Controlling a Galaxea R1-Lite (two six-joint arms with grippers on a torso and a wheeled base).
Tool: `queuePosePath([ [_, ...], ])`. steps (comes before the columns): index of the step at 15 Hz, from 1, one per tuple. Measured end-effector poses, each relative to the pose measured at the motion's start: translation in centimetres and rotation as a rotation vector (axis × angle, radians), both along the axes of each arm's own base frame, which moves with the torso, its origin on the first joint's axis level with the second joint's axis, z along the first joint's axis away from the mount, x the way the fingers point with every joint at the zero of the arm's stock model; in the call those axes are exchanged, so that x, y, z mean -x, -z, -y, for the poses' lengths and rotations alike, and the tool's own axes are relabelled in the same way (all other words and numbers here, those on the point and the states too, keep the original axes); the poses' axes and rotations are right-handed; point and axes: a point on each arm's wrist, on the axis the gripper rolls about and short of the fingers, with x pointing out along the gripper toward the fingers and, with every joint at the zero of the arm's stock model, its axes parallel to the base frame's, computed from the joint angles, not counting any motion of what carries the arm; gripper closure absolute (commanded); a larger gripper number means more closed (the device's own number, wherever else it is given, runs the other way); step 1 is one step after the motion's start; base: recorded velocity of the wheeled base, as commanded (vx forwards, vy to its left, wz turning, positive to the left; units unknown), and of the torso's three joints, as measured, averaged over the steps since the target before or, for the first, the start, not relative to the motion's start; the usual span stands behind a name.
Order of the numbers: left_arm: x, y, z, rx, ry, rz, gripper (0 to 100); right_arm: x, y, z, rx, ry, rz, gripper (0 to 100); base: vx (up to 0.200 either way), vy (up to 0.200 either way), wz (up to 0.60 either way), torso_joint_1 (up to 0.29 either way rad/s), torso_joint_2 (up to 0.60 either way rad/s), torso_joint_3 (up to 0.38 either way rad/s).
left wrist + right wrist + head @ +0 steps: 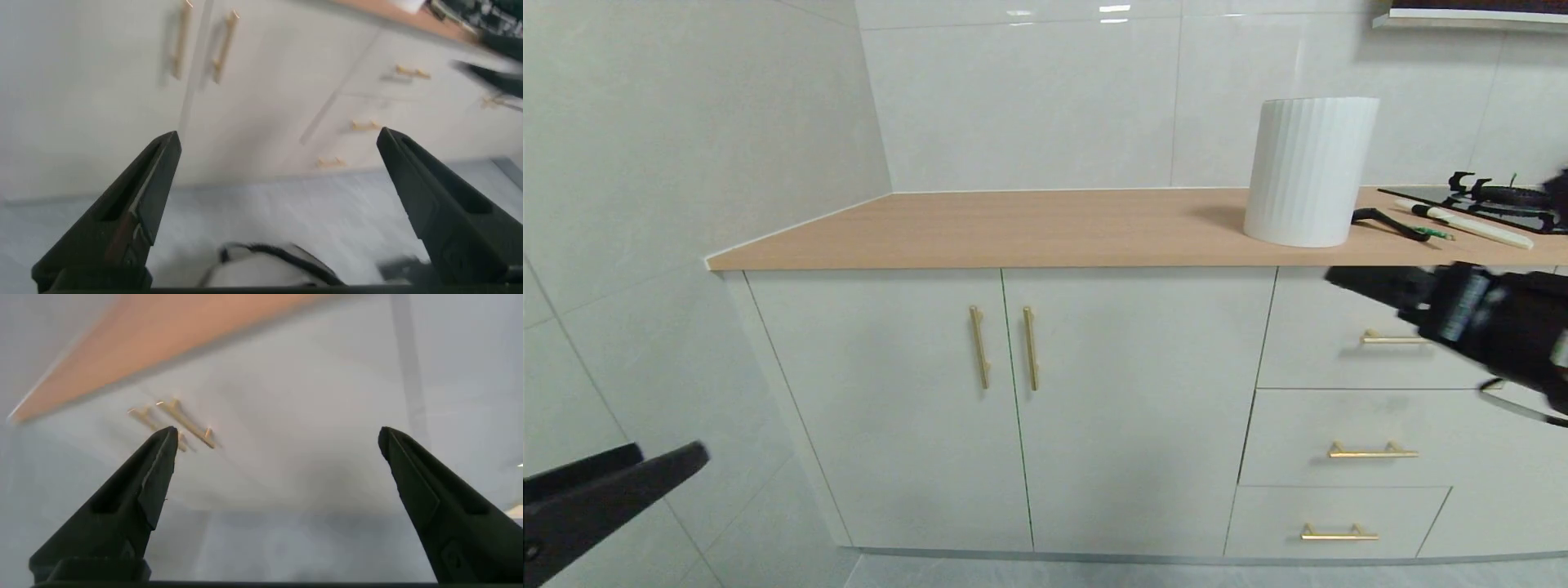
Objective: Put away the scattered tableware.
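Note:
Scattered utensils lie on the wooden countertop (pixel 1013 229) at the far right: a black-handled utensil (pixel 1388 220), a small green-tipped piece (pixel 1436 233) and a cream-handled knife (pixel 1474 225). A tall white ribbed container (pixel 1309 171) stands just left of them. My right gripper (pixel 1339 279) hangs in front of the top drawer, below the counter edge, and the right wrist view shows it (pixel 278 441) open with nothing in it. My left gripper (pixel 670 453) is low at the left of the head view, held in the air. The left wrist view shows it (pixel 278 143) open and empty too.
A black stove grate (pixel 1503 196) sits at the counter's right end. Below are two cabinet doors with gold handles (pixel 1005 347) and three drawers (pixel 1372 449). A tiled wall closes the left side and the back.

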Motion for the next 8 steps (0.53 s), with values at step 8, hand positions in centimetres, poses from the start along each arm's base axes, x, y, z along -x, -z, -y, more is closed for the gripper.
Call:
queuePosePath([
  [8,9.5,6.0,-3.0,-0.127,-0.185,0.256,0,19.9,5.2,9.0,0.346,0.317,0.307,0,0.0,0.0,0.0,0.0,0.0,0.0],
])
